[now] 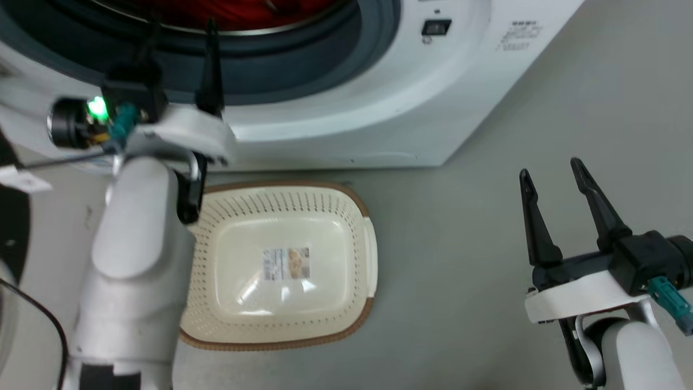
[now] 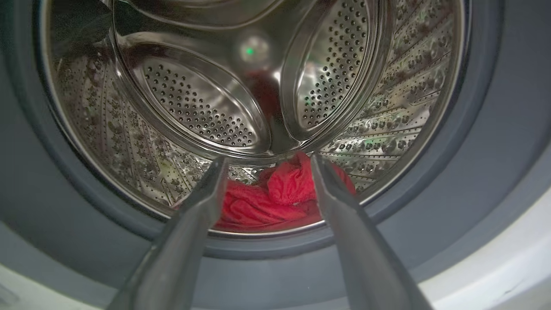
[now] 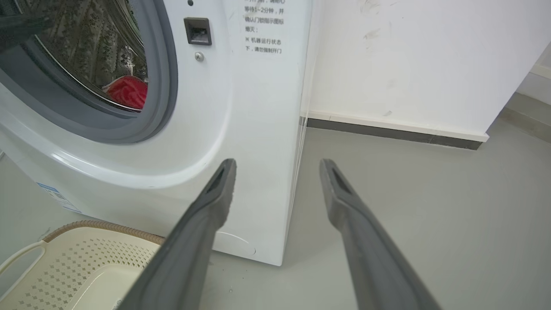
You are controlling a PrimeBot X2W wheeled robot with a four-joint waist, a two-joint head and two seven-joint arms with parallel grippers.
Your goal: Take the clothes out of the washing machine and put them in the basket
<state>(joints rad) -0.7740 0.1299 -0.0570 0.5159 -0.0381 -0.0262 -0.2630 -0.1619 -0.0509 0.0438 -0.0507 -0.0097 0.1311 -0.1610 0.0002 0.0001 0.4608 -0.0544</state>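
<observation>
Red clothes (image 2: 275, 198) lie at the bottom of the steel drum of the white washing machine (image 1: 379, 108), whose porthole is uncovered. They also show as red fabric (image 1: 243, 11) at the head view's top edge and as a red bundle (image 3: 127, 90) behind the grey rim. My left gripper (image 2: 269, 160) is open at the mouth of the porthole, fingers pointing at the clothes without touching them; in the head view the left gripper (image 1: 181, 27) overlaps the grey seal. The cream basket (image 1: 368, 238) sits on the floor before the machine, a paper label on its bottom. My right gripper (image 1: 549, 168) hangs open at the right.
The grey floor (image 1: 460, 271) stretches between the basket and my right arm. A white wall (image 3: 409, 64) with a dark skirting stands right of the machine. A black-framed door edge (image 1: 11, 227) shows at the far left. The basket's corner (image 3: 86, 258) lies beside the machine's base.
</observation>
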